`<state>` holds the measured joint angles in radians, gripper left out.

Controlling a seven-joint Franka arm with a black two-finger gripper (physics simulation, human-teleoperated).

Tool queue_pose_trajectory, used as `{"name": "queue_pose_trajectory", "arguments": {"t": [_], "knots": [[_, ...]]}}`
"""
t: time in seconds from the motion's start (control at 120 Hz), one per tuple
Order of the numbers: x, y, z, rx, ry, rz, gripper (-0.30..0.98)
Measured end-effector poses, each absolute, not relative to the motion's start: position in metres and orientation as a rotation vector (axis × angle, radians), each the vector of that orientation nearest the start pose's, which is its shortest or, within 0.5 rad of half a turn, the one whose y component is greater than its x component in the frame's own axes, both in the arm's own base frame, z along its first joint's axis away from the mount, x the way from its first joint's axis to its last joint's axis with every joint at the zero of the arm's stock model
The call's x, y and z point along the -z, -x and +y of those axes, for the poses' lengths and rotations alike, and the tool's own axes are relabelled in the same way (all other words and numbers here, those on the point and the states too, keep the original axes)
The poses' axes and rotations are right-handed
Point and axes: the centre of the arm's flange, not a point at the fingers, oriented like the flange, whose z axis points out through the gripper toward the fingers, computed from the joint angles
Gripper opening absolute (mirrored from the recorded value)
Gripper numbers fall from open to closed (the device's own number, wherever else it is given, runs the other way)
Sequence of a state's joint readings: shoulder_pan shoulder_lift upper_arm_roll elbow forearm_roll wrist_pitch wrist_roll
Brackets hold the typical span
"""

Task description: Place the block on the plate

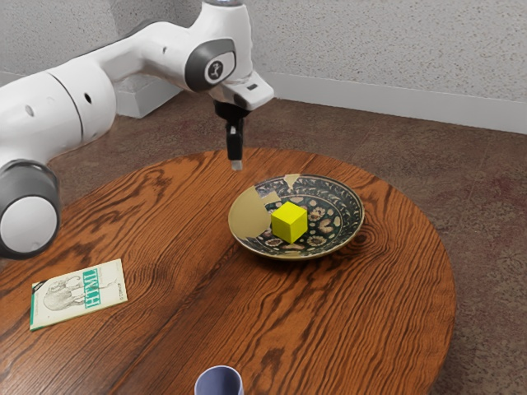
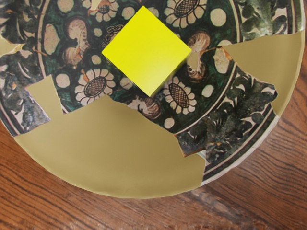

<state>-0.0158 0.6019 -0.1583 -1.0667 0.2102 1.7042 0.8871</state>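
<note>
My gripper [image 1: 236, 164] hangs above the table, up and to the exterior view's left of the plate [image 1: 342, 202], with nothing seen held. Whether its fingers stand apart cannot be told from this side. A yellow block [image 1: 289, 222] rests in the middle of the patterned plate, apart from the gripper. In the wrist view the yellow block [image 2: 146, 50] lies on the plate [image 2: 120, 148], whose plain tan patch and floral pattern show around it.
A book with an HTML cover [image 1: 80, 294] lies on the round wooden table [image 1: 189, 304] toward the exterior view's left. A bluish cup [image 1: 219, 382] stands near that view's lower edge.
</note>
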Motion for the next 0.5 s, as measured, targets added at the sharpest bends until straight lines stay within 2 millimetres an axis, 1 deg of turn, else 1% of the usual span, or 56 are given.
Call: {"name": "queue_pose_trajectory", "arguments": {"t": [0.067,0.133,0.2,0.358,0.5], "knots": [[-0.499,-0.715,-0.058,-0.026,2.694,1.384,0.69],[-0.504,-0.704,-0.037,-0.050,2.784,1.237,0.69],[-0.514,-0.692,-0.018,-0.063,2.850,1.089,0.69],[-0.547,-0.662,0.036,-0.087,2.949,0.729,0.69],[-0.589,-0.627,0.069,-0.077,2.981,0.473,0.69]]}}
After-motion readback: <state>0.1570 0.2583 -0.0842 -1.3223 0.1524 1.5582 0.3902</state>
